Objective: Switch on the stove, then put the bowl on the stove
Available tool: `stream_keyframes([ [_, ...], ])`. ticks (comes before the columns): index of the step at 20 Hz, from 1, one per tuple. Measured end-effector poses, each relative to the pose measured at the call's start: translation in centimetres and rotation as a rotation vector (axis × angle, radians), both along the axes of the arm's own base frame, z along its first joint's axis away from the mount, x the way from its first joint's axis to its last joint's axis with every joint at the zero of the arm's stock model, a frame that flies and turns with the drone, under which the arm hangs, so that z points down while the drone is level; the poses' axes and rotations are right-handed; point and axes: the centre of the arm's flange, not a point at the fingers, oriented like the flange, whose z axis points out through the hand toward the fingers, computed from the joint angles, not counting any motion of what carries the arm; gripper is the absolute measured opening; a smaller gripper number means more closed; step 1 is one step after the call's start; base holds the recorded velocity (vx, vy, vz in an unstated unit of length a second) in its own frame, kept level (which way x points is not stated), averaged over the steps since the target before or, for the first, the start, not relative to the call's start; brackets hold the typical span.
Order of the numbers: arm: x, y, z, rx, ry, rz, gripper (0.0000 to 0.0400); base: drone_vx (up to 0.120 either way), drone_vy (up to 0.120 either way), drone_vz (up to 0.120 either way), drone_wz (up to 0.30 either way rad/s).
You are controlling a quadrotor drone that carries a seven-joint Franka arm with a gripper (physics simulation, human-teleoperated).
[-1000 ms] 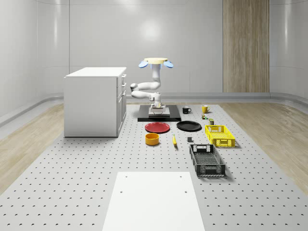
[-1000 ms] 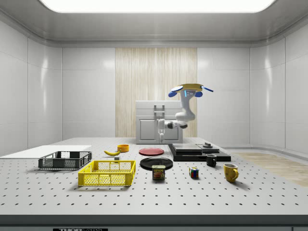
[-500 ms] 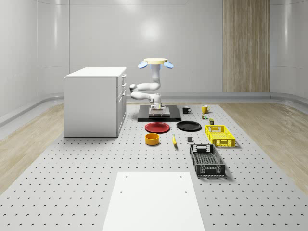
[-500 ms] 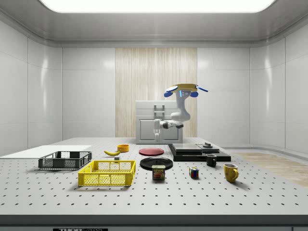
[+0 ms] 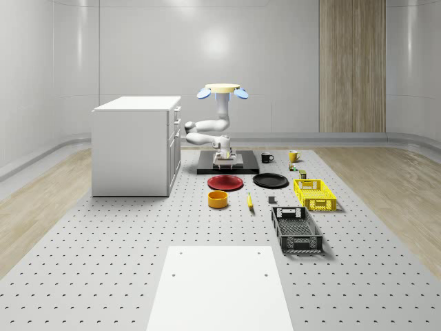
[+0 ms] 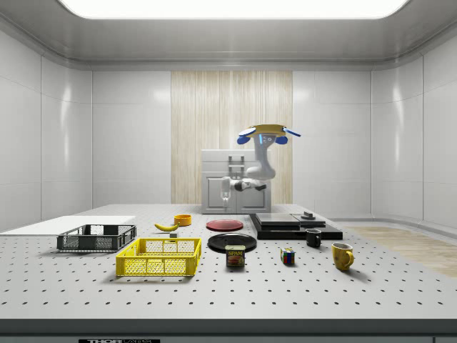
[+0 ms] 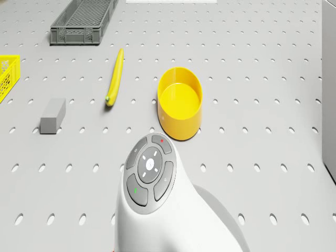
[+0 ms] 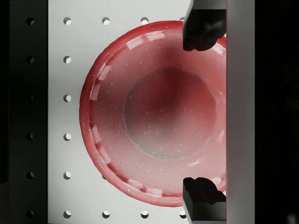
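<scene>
Nearest in the side view, a can point(image 6: 235, 256) labelled SPAM stands on the worktop point(image 6: 214, 293) beside the yellow crate point(image 6: 158, 257). Farther back lie the red plate point(image 6: 225, 224) and, to the side view's right, the black stove point(image 6: 294, 225). The yellow bowl point(image 6: 183, 220) sits on the worktop just behind the banana point(image 6: 166, 227), well apart from the stove. Beyond, the drone point(image 6: 268, 131) hovers roughly above the stove's plate-side edge, its end effector point(image 8: 202, 112) over the red plate, fingers point(image 8: 201, 28) spread wide and holding nothing.
</scene>
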Motion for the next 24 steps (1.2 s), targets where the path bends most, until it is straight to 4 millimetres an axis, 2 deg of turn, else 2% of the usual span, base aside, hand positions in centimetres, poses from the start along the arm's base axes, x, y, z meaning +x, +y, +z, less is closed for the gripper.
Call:
stream_keyframes([
  [24, 0.0, 0.0, 0.0, 0.0, 0.0, 0.0, 0.04, 0.12, 0.0, 0.0, 0.0],
])
